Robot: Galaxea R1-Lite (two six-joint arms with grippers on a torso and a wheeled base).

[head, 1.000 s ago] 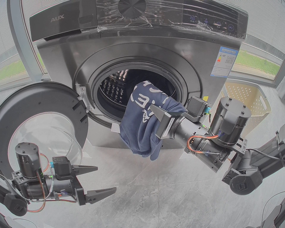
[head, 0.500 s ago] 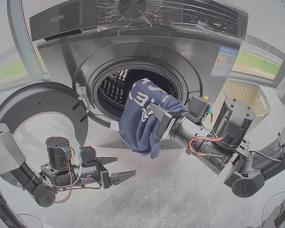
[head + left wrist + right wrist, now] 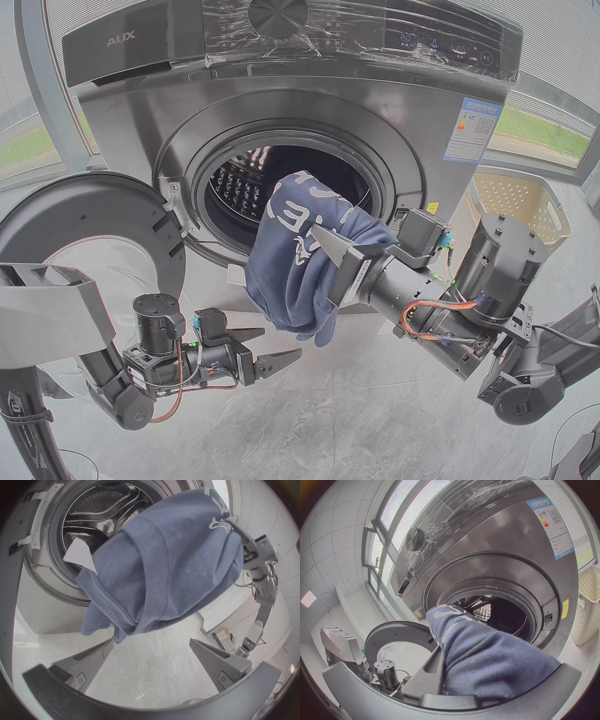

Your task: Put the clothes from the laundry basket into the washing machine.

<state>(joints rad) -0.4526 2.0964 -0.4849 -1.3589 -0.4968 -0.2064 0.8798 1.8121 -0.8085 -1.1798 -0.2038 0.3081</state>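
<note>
Swinging in from the lower left, the left arm now reaches across the floor (image 3: 350,412) toward the middle, forearm low and level. The left gripper (image 3: 281,345) is still moving just below the hanging hem of the navy garment (image 3: 287,269), jaws apart and holding nothing. The right arm has edged slightly back with its load. It stretches up from the right, wrist angled toward the washing machine (image 3: 300,94). The right gripper (image 3: 331,256) is clamped on the garment, which bunches over it and hangs in front of the lower rim of the open drum (image 3: 244,187), outside the machine. The door (image 3: 94,219) stands swung wide to the left. The laundry basket (image 3: 531,200) sits right of the machine, behind the right arm.
</note>
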